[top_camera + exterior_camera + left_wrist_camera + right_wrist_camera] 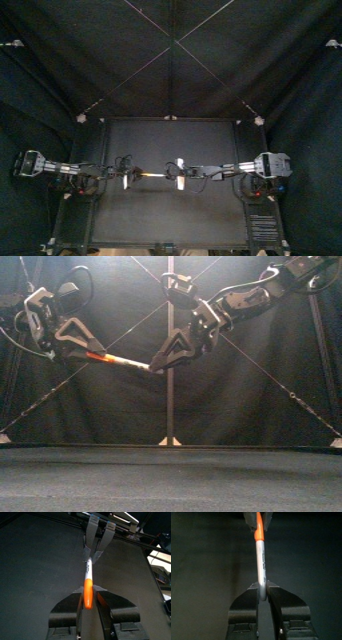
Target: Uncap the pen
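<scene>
marker pen [127, 361] aloft over bench [174, 215] | left gripper [89, 599] jaws closing on orange cap [87, 594] | right gripper [262, 592] jaws clamped on white barrel [260, 562] | cap seated

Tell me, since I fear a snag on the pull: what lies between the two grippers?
Only the pen: orange end in the left gripper, pale barrel in the right gripper, as the front view shows.

Pen [87, 582] print illegible; both ends visible.

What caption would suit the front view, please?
Left end effector closes on one pen that right end effector grips above the table.
</scene>
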